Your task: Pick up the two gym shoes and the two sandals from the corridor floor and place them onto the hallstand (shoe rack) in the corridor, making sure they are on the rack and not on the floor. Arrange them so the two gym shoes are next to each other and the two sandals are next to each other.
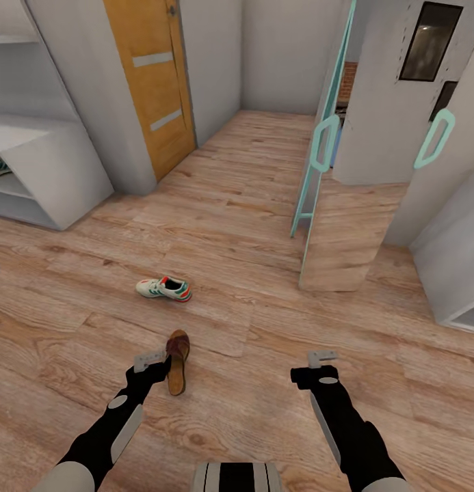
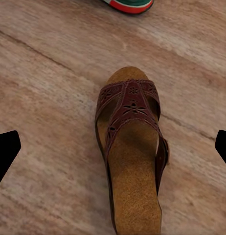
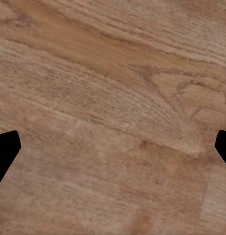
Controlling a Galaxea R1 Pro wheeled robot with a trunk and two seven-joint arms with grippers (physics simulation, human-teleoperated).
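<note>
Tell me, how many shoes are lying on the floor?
2. A gym shoe lies in the middle of the wooden floor, and a sandal lies nearer, beside the left gripper. Others may be out of view.

One gym shoe (image 1: 164, 288) sits upright on the corridor floor (image 1: 250, 205), white with green stripes and red-orange at heel and sole. Near it, closer to the robot, a single brown sandal (image 1: 177, 362) lies flat, its dark cut-out strap (image 2: 128, 108) across a tan footbed. Off to the left stands the white hallstand (image 1: 45, 171), something striped tucked on its lower shelf.
</note>
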